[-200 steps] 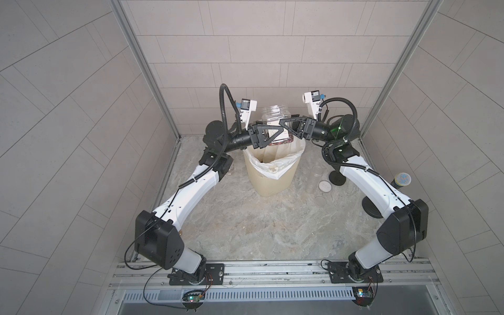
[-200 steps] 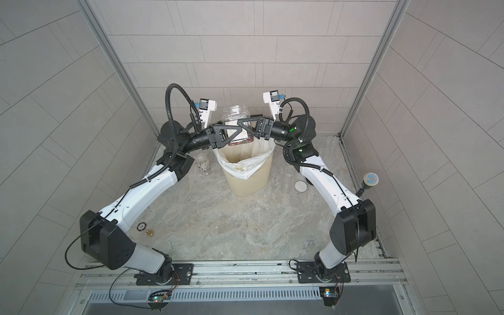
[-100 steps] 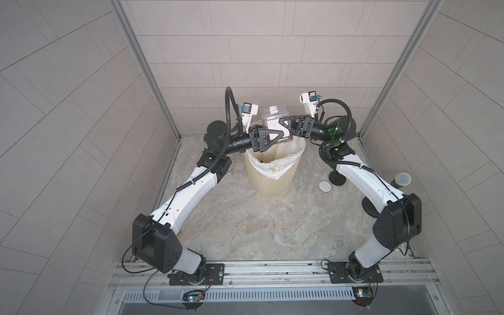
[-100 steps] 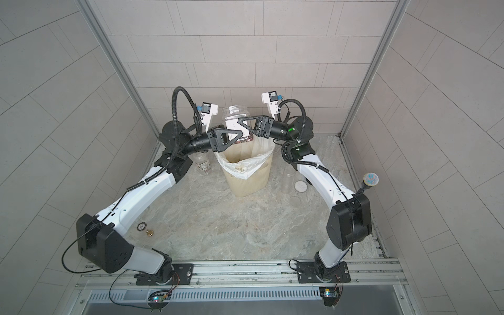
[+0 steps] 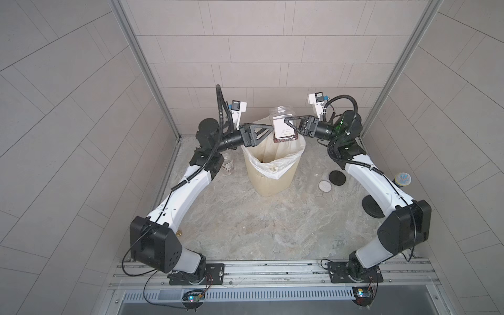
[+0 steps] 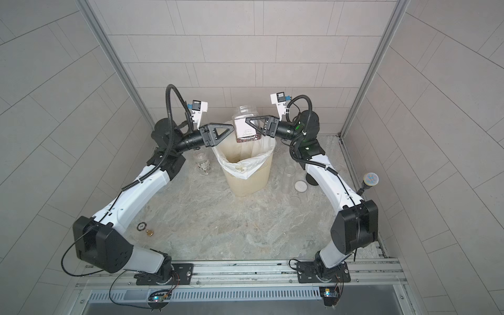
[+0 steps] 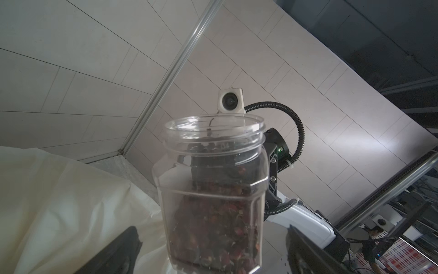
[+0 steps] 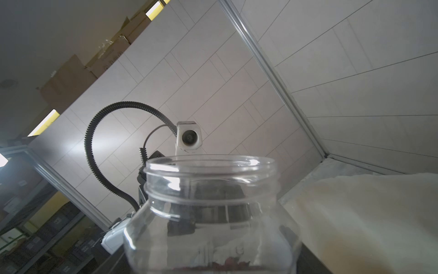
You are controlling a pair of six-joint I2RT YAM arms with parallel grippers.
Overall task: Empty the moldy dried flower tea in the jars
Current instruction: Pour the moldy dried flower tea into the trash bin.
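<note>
In both top views the jar (image 5: 281, 113) (image 6: 242, 113) hangs upright and lidless above the far rim of the bin (image 5: 272, 185) (image 6: 251, 185). The right gripper (image 5: 288, 126) is clamped across its labelled wall. The left gripper (image 5: 270, 130) stands just beside it. Tea (image 5: 285, 139) lies in the jar's bottom. A second jar (image 5: 227, 165) stands beside the bin under the left arm. An empty jar (image 5: 317, 173), white lid (image 5: 325, 186) and black lid (image 5: 337, 177) lie on the bin's other side.

Left wrist view: the jaws stand wide, with the jar between the fingers (image 7: 118, 251), touching neither. Tea (image 7: 213, 225) fills its lower part.

Right wrist view: the jar's open mouth is close up, and a little tea (image 8: 227, 263) shows low down.
</note>
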